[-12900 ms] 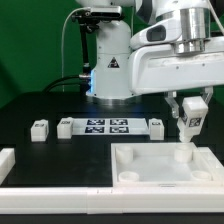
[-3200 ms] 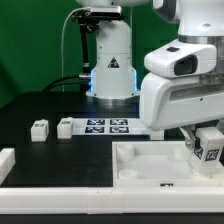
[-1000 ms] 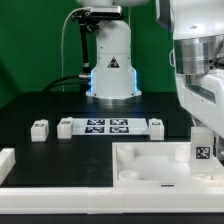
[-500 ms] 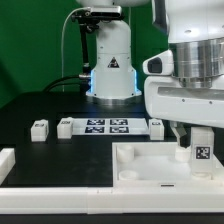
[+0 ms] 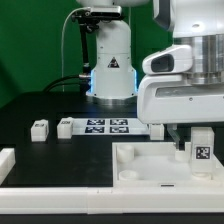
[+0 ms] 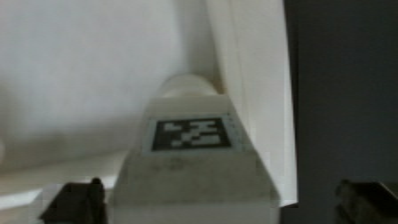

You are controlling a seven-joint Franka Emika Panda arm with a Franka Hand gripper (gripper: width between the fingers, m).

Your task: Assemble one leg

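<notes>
**Leg upright at the tray's corner, end effector open around it**

From where I stand, the leg [image 5: 203,152] is upright in the lower right of the exterior view. Its tag faces out, and it sits at the near right corner of the white tray-like piece [image 5: 150,183] on the table [image 5: 60,150]. I'd judge the placing largely done. What looks left is making sure the leg is home in its socket, and that joint is too small to make out here.

The wrist view adds what the exterior view cannot. The end effector [image 6: 222,200] is spread wide, its fingertips [image 6: 80,200] either side of the leg with dark gaps between, gripping nothing.

Only the exterior view shows the marker board [image 5: 108,126] and small white parts [image 5: 40,129] in its left half, well apart from the leg.
</notes>
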